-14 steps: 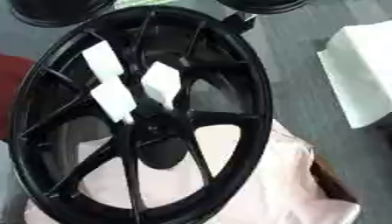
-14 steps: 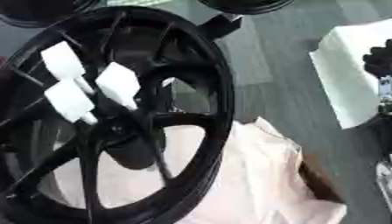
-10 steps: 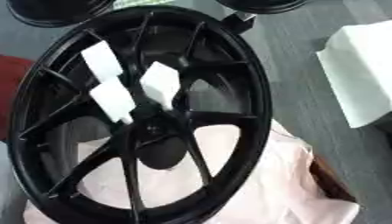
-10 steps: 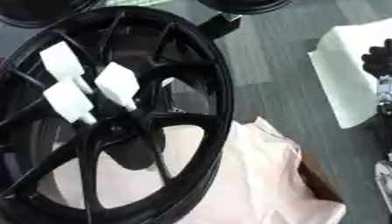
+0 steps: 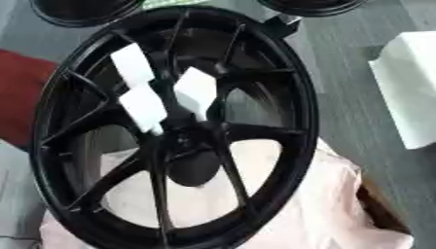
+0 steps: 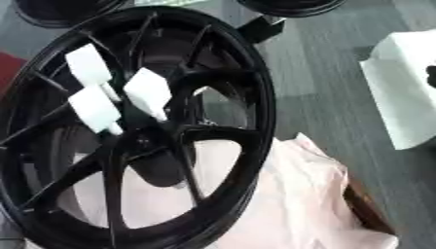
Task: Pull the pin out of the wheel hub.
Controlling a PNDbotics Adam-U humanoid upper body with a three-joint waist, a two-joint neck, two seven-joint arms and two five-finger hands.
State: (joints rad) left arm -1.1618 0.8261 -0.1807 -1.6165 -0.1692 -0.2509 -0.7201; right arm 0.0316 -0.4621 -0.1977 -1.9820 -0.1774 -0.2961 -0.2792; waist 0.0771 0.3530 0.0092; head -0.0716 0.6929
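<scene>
A large black spoked wheel [image 5: 289, 97] leans over a pink cloth [image 5: 323, 204]. Its hub [image 5: 183, 141] sits at the middle. Three pins with white block-shaped heads stick out around the hub: one upper left [image 5: 132, 65], one at the right [image 5: 196, 90], one lower left [image 5: 143, 108]. No hand touches the wheel or the pins. A small dark bit of my right hand [image 6: 430, 75] shows only at the right edge of the right eye view, over the white box. My left hand shows in neither view.
A white box [image 5: 413, 92] stands on the grey floor to the right of the wheel. Two more black rims [image 5: 81, 12] [image 5: 311, 5] lie at the top. A red patch [image 5: 21, 92] shows at the left, and a brown cardboard edge [image 5: 383, 214] peeks from under the cloth.
The whole picture has slid slightly to the right, so the camera moved. The wheel and pins stand as before, and less of my right hand shows at the edge.
</scene>
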